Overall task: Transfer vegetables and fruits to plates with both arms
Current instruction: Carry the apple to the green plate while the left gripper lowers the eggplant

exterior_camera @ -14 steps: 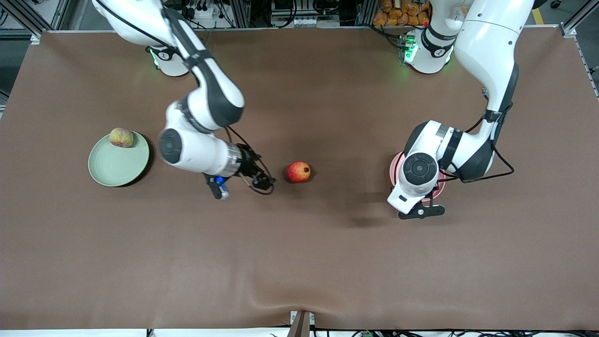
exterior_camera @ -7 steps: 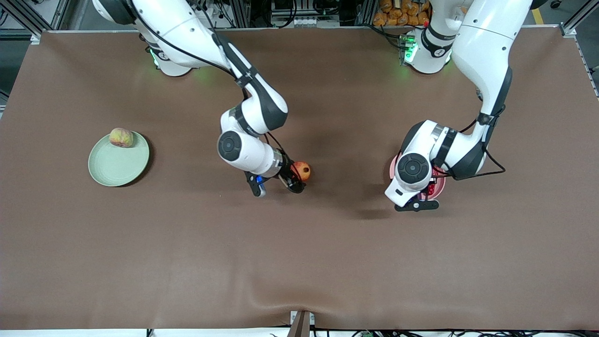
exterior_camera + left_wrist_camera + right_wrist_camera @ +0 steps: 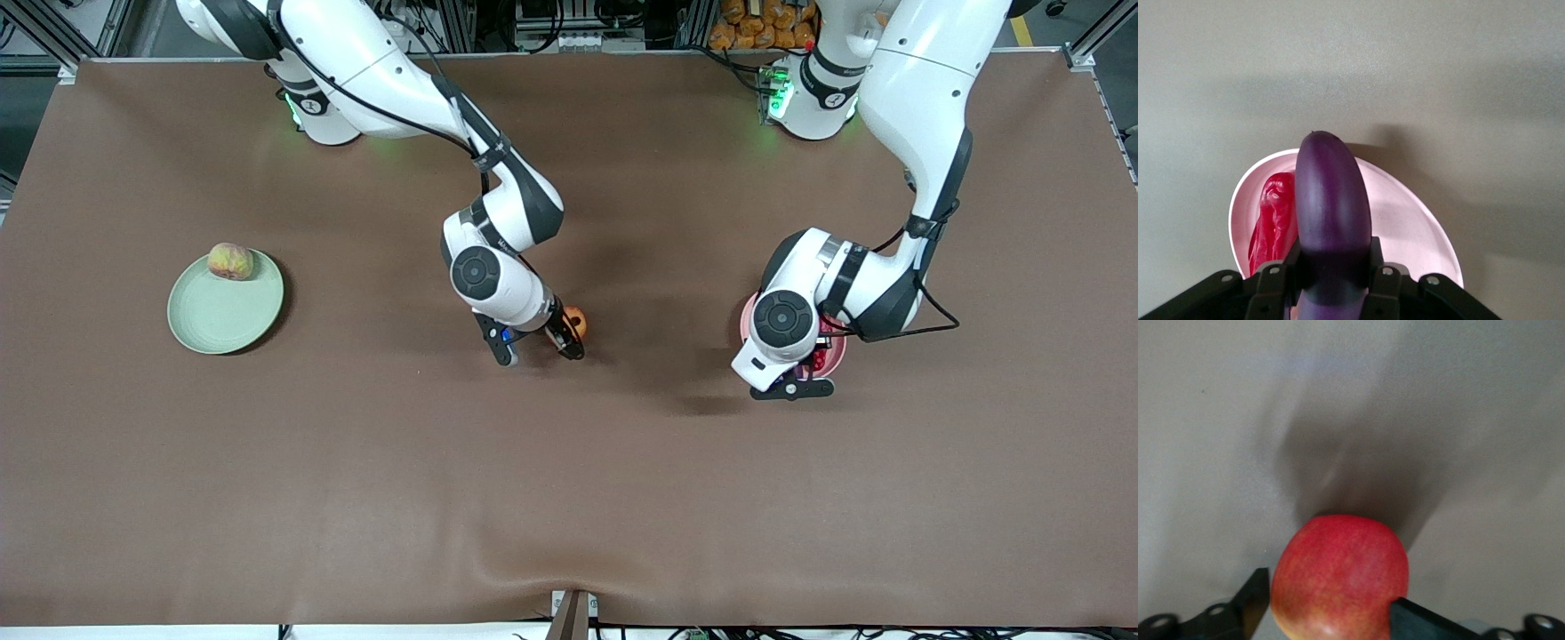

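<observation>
At frame centre, the right gripper (image 3: 571,338) is closing its jaws around the red-orange fruit (image 3: 1340,577) on the brown surface (image 3: 569,489). At centre right, the left gripper (image 3: 1336,280) is clamping the eggplant (image 3: 1331,213) over the pink plate (image 3: 1405,220), beside the chili (image 3: 1273,223). The tan fruit (image 3: 230,260) is sitting on the green plate (image 3: 218,316) at middle left.

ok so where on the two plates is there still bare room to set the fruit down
The green plate is mostly bare; only the pinkish-tan fruit sits at its rim toward the robots. The pink plate is crowded: the red chili lies in it and the left gripper holds the eggplant over it.
</observation>
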Tool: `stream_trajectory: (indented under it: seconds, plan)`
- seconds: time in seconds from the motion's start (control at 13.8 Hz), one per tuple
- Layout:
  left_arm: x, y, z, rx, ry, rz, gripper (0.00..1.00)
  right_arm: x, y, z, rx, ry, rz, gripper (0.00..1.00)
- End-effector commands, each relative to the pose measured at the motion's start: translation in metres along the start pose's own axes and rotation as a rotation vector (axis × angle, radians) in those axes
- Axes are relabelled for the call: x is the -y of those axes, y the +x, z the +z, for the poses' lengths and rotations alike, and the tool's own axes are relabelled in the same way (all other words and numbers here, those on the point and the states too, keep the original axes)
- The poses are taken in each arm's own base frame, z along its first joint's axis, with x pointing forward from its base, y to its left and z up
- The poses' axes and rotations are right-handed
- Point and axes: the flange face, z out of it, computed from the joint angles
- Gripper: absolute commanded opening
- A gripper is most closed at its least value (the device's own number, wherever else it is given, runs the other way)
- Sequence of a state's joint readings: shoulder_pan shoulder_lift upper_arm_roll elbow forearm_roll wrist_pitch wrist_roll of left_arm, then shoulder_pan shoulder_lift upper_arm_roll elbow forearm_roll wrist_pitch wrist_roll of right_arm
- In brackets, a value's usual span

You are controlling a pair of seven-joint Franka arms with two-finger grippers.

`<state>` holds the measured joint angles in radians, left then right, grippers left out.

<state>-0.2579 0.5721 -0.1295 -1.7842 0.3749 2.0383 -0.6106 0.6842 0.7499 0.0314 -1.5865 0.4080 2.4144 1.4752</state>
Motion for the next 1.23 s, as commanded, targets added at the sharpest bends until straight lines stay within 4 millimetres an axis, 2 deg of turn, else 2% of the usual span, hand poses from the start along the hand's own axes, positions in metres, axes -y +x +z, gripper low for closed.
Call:
stream_trajectory:
  seconds: [0.0, 0.14, 0.36, 0.58, 0.72, 0.79, 0.87, 1.01, 1.16]
  plan:
    - [-0.003, 0.0, 0.002, -0.026, 0.007, -0.016, 0.0, 0.009, 0.014, -0.009, -0.022, -0.006, 0.006, 0.0]
    - [-0.001, 0.002, 0.004, -0.031, 0.013, -0.016, 0.0, 0.014, 0.028, -0.04, -0.002, -0.062, 0.023, 0.0]
    - [-0.002, 0.003, 0.011, -0.025, 0.015, -0.013, 0.03, 0.022, 0.062, -0.111, 0.051, -0.176, 0.026, 0.0]
    - [-0.003, 0.005, 0.009, -0.038, 0.004, -0.014, 0.09, 0.006, 0.112, -0.18, 0.121, -0.302, -0.052, 0.0]
    - [-0.003, 0.006, 0.01, -0.04, 0.001, -0.022, 0.33, -0.017, 0.154, -0.214, 0.158, -0.375, -0.147, 0.0]
    - [-0.004, 0.006, 0.009, -0.046, -0.004, -0.029, 0.64, -0.033, 0.179, -0.225, 0.151, -0.428, -0.203, 0.0]
    - [-0.004, 0.007, 0.008, -0.049, -0.005, -0.032, 0.96, -0.052, 0.213, -0.235, 0.149, -0.455, -0.258, 0.0]
    - [-0.004, 0.007, 0.007, -0.05, -0.006, -0.033, 1.0, -0.097, 0.269, -0.247, 0.161, -0.492, -0.393, 0.0]
    - [-0.003, 0.008, 0.007, -0.051, -0.007, -0.035, 1.0, -0.135, 0.323, -0.242, 0.146, -0.528, -0.49, 0.0]
